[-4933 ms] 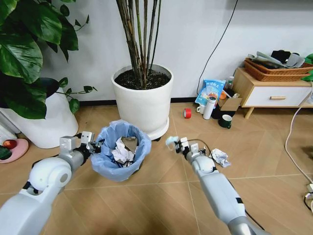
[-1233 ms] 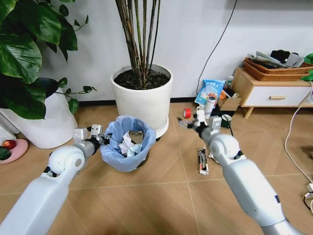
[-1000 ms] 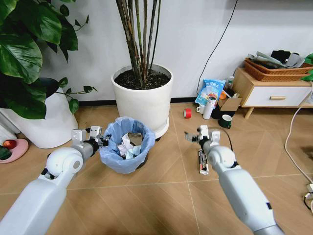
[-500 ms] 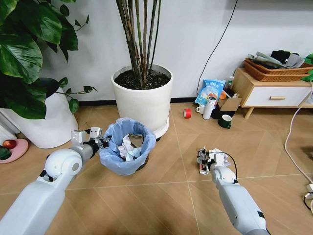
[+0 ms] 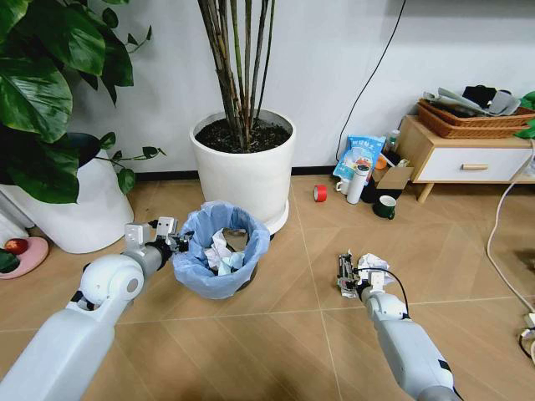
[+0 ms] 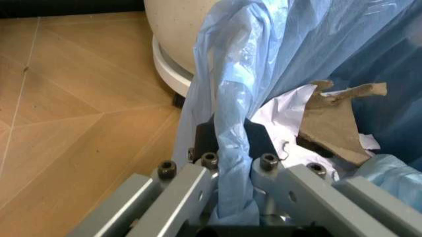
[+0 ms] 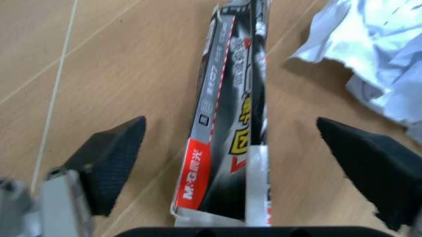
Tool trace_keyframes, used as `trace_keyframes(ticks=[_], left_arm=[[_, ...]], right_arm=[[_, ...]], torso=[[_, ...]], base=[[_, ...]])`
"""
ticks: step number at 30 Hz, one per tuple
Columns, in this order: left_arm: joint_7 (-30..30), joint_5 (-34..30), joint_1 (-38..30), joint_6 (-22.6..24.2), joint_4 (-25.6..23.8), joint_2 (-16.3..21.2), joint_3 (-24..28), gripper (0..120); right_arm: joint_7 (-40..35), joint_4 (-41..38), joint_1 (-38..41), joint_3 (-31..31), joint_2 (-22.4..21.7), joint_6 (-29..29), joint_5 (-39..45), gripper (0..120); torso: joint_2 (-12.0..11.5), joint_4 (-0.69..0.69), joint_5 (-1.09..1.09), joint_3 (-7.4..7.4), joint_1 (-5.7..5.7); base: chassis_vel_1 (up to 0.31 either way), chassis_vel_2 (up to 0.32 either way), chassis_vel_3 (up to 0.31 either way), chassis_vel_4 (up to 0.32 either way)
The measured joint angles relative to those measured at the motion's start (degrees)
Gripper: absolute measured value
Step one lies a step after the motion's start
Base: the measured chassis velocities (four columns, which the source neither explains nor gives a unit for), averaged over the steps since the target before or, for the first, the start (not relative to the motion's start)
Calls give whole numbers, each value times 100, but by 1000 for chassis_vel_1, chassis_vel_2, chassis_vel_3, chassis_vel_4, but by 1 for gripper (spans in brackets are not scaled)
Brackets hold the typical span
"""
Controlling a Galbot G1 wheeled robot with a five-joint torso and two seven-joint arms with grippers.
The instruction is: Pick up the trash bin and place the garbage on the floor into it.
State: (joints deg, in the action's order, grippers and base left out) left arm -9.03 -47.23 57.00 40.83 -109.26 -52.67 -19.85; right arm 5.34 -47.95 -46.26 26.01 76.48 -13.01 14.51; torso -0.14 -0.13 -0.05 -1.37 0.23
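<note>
Flattened dark carton [image 7: 231, 118] between spread right claw [image 7: 237, 163] pads, crinkly-bagged trash bin [image 5: 221, 259] pinched by left claw [image 6: 231, 197]

1. Bare wooden floor [image 5: 276, 334] lay open between the two arms and in front of the trash bin [image 5: 221, 259]; nothing stood there.
2. The big white plant pot [image 5: 244, 167] stood just behind the bin, closing off approach from the wall side.
3. The left gripper [image 5: 171, 238] was clamped on the bin's bag-covered rim, blocking that side; the bin's mouth was open above, with paper inside.
4. The right gripper [image 7: 247, 143] hovered with fingers spread either side of a flattened dark carton [image 7: 231, 123]; floor showed in both gaps.
5. Crumpled white paper [image 7: 382, 54] lay just beside the carton, crowding one finger's side.
6. A mug [image 5: 384, 206], bottle [image 5: 358, 183] and red tape roll [image 5: 320, 193] stood well apart, near the cabinet [image 5: 464, 159].
</note>
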Motion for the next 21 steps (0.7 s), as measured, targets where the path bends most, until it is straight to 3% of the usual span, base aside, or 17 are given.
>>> trace_keyframes(ticks=[3, 12, 14, 21], left_arm=[[3, -3, 14, -3, -18, 29, -29, 0], [64, -3, 17, -9, -19, 39, -61, 0], [79, -3, 14, -10, -17, 37, -68, 0], [136, -3, 22, -13, -20, 56, -98, 0]], right_arm=[[25, 112, 47, 54, 67, 24, -88, 75], [34, 246, 93, 148, 123, 31, -226, 48], [34, 300, 126, 206, 153, 31, -277, 37], [45, 404, 179, 351, 201, 54, -450, 13]], torso=[[0, 0, 0, 0, 0], [0, 0, 0, 0, 0], [0, 0, 0, 0, 0], [0, 0, -1, 1, 0]], base=[[0, 0, 0, 0], [0, 0, 0, 0], [0, 0, 0, 0], [0, 0, 0, 0]])
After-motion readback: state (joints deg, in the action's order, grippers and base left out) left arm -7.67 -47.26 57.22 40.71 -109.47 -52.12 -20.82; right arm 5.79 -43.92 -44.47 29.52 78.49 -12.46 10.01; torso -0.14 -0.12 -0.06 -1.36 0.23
